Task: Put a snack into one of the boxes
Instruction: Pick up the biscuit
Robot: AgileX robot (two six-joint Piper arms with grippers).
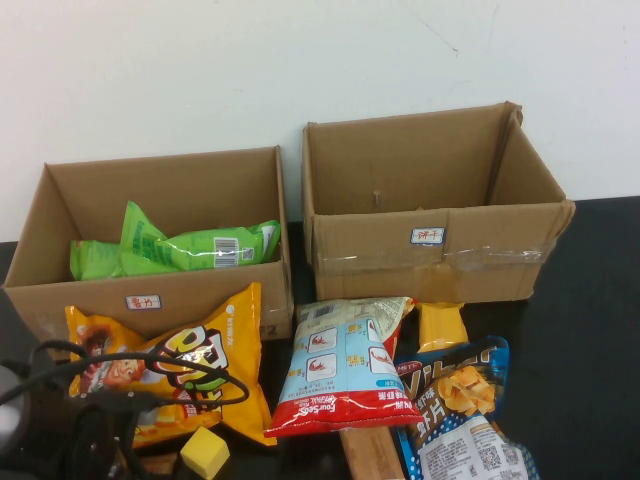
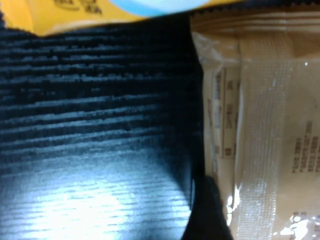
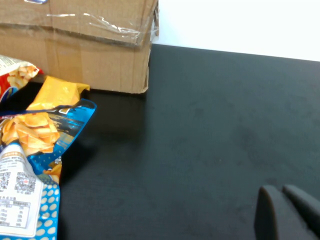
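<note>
The snack [image 1: 232, 345], a yellow-orange chip bag, lies flat at the front left, just before the left box [image 1: 60, 300]. My left arm [image 1: 90, 425] with its black cables hangs over the bag's near corner. In the left wrist view my left gripper [image 2: 260, 215] is open over a pale tan packet [image 2: 265, 125] with a sealed seam. One dark finger [image 2: 206, 212] sits at the packet's edge, and the packet lies flat. The right box [image 1: 500, 265] stands empty. My right gripper [image 3: 282, 200] is shut and holds nothing, low over bare black table to the right of the boxes.
Green bags [image 1: 190, 248] lie in the left box. A light-blue-and-red bag [image 1: 340, 370], a blue chip bag [image 1: 460, 400] and a yellow packet [image 1: 442, 325] lie before the right box. A yellow block [image 1: 205, 452] and a tan packet [image 1: 370, 455] sit at the near edge.
</note>
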